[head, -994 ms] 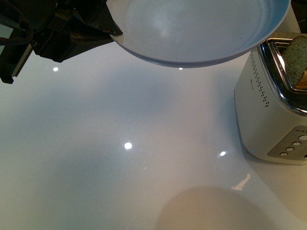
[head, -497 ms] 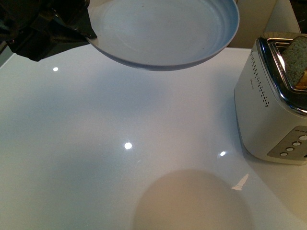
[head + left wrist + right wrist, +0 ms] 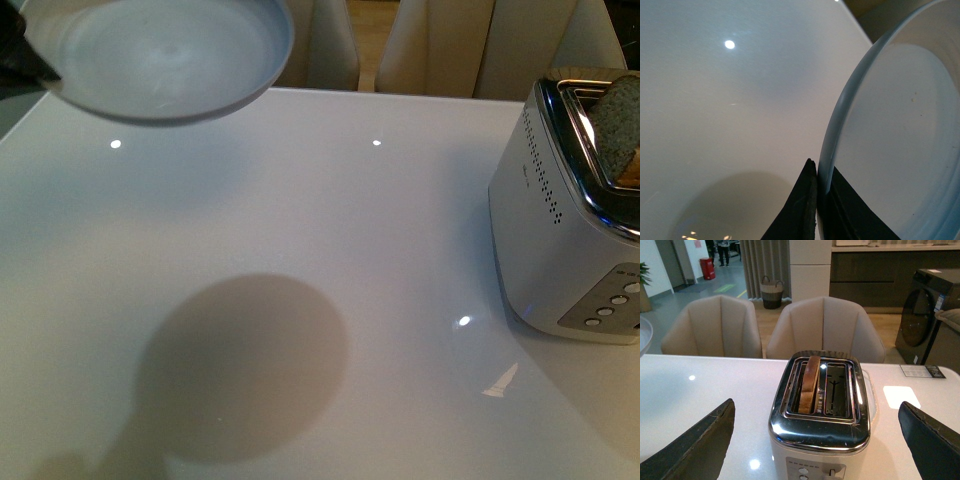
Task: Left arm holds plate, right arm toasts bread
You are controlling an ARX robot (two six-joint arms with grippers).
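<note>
Right wrist view: bread (image 3: 809,385) sits upright in a toaster (image 3: 820,437) slot, long axis near-to-far, straight ahead of our right gripper (image 3: 816,405), jaws wide, holding nothing. Our left gripper (image 3: 819,205) clamps the plate (image 3: 160,55) rim, raised far left, well apart from toaster.

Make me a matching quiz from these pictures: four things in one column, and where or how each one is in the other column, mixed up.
Column one:
1. plate
2. bread
3. toaster
4. right gripper

Column two:
A. open, holding nothing
B. standing on the white table
C. off the table, clamped at its rim by the left gripper
D. upright in a slot

Pairs: 1-C, 2-D, 3-B, 4-A
</note>
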